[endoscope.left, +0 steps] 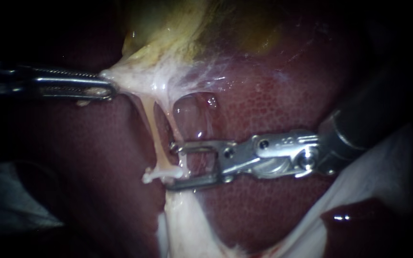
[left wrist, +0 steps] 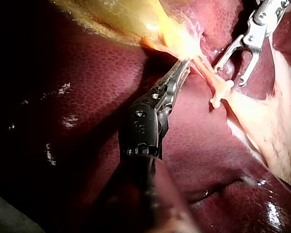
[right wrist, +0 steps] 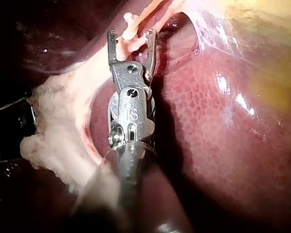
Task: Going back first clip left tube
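Clip (endoscope.left: pixel 161 175): white, seated across the lower end of the left tube (endoscope.left: pixel 150 126), where the tube meets the pale tissue (endoscope.left: pixel 187 224) below. It lies at the mouth of the right instrument (endoscope.left: pixel 171 166), level with the jaw tips. One end reaches just inside the gap, nearer the lower jaw. Contact between that jaw and the clip cannot be confirmed.

Right instrument: jaws wide apart, a clear gap between them, gripping nothing. In the right wrist view the clip and tube sit straight ahead of the instrument, between the two hooked tips.

Left tube: taut, running from the clip up to the whitish stretched tissue under the gallbladder (endoscope.left: pixel 178 28). A second, pinker tube (endoscope.left: pixel 172 125) runs just beside it, on the side nearer the right instrument, and passes behind the upper jaw.

Left instrument (endoscope.left: pixel 106 87): jaws closed on the whitish tissue at the gallbladder's lower end, well apart from the clip. The tissue fans out from the jaw tips.

Liver (endoscope.left: pixel 273 95): dark red, mottled, lying beneath both instruments.
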Controlling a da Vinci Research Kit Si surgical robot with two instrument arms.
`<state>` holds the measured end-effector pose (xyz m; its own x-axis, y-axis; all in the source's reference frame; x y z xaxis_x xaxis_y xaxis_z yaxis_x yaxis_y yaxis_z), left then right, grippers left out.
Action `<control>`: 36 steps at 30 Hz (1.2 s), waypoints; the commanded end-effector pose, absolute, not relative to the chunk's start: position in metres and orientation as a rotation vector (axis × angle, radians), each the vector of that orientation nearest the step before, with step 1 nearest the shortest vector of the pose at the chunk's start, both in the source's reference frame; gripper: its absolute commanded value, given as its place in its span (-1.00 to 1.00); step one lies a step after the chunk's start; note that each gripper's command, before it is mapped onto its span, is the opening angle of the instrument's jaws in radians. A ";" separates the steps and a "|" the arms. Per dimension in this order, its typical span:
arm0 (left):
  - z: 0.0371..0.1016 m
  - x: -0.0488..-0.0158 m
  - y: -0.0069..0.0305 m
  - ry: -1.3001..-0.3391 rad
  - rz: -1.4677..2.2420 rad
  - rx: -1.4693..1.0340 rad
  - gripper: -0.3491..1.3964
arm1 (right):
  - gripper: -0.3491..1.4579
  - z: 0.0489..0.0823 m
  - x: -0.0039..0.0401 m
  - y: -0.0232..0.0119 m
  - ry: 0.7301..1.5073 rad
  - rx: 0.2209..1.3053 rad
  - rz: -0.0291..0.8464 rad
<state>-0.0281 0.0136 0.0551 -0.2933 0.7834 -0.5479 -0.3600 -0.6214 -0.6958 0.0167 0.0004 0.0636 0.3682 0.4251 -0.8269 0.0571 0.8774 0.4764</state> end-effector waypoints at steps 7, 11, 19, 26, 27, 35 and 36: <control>0.0550 -0.0281 0.0137 -0.585 1.978 -1.193 -1.00 | -0.06 0.0602 0.0094 0.0031 1.174 0.399 0.177; 0.0550 -0.0281 0.0137 -0.585 1.978 -1.193 -1.00 | -0.06 0.0591 0.0059 0.0039 1.160 0.365 0.145; 0.0551 -0.0282 0.0138 -0.585 1.978 -1.192 -1.00 | -0.06 0.0588 0.0043 0.0042 1.140 0.347 0.115; 0.0562 -0.0292 0.0136 -0.575 1.979 -1.192 -1.00 | -0.06 0.0587 0.0040 0.0041 1.140 0.348 0.114; 0.0565 -0.0295 0.0136 -0.572 1.979 -1.192 -1.00 | -0.06 0.0587 0.0040 0.0041 1.140 0.348 0.114; 0.0600 -0.0323 0.0133 -0.578 1.983 -1.206 -1.00 | -0.06 0.0586 0.0036 0.0040 1.141 0.349 0.112; 0.0603 -0.0327 0.0133 -0.582 1.984 -1.208 -1.00 | -0.06 0.0586 0.0036 0.0040 1.141 0.349 0.112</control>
